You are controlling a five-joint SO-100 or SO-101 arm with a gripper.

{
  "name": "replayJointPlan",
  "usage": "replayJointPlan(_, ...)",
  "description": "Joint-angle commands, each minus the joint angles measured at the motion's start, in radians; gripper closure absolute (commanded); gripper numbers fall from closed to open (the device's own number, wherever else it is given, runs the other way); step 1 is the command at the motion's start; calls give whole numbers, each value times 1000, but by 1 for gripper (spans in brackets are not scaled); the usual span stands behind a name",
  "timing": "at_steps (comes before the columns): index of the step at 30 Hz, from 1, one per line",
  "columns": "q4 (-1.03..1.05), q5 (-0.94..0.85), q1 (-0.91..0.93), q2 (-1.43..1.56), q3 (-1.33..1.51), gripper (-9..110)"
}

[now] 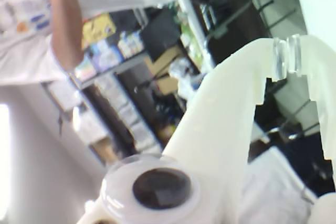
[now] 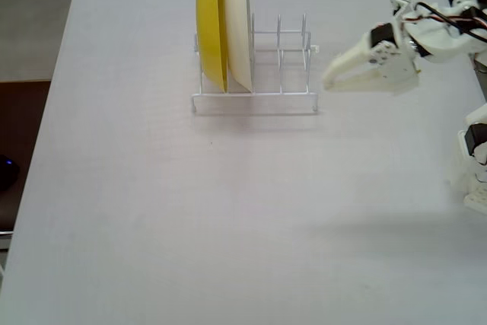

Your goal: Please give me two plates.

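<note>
1. Wrist view: the gripper [image 1: 294, 56] has its clear-tipped fingers pressed together, holding nothing; a person's arm [image 1: 65, 24] and shelves fill the background
2. Fixed view: gripper [image 2: 327, 80] hangs closed and empty just right of the rack [image 2: 255, 100], which holds a yellow plate [image 2: 211, 24] and a cream-white plate [image 2: 238, 24]; blue and orange plates nowhere in sight

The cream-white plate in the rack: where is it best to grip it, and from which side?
Probably by its upper rim, from above: the cream-white plate stands on edge in the wire rack, close against the yellow plate. The gripper is beside the rack.
</note>
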Motion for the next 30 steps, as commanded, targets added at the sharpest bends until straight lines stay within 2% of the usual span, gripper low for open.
replayJointPlan(1,-72,35,6,224,112,102)
replayJointPlan(5,-252,14,6,371,296,102)
replayJointPlan(19,-675,-18,32,759,913,102)
replayJointPlan(30,-775,5,11,850,1141,102)
